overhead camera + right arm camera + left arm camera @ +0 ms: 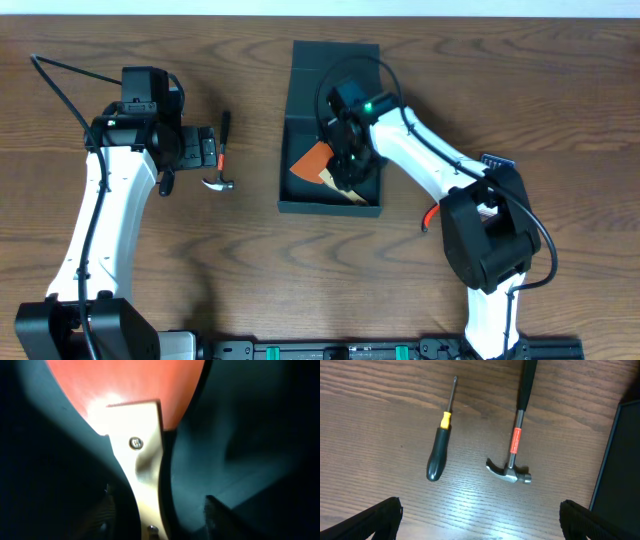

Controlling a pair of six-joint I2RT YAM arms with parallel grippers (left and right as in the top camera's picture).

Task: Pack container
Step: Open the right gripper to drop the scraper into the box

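The container (330, 135) sat open near mid-worktop (560, 80), its flap lid (335, 55) folded back on the far side. An orange-bladed scraper (312, 160) w/ a pale handle (142, 445) lay inside, blade toward the container's left wall. The handle ran toward the container's near right corner. The right jaws were down inside the container, directly over that handle. In the right wrist view two screws showed in the handle and the dark fingers (215, 510) stood either side of it. Lighting there was poor, but we thought we saw a gap btwn the handle and that finger, so the right jaws seemed parted and not gripping.

Left of the container, outside it, lay a hammer (516, 440) w/ a black and red shaft and its steel head toward the near edge. A screwdriver (440, 450) w/ a black handle and yellow collar lay farther from the container than the hammer, apart from it and roughly parallel. The left jaws hung above both tools on the container's left, spread wide and holding nothing.
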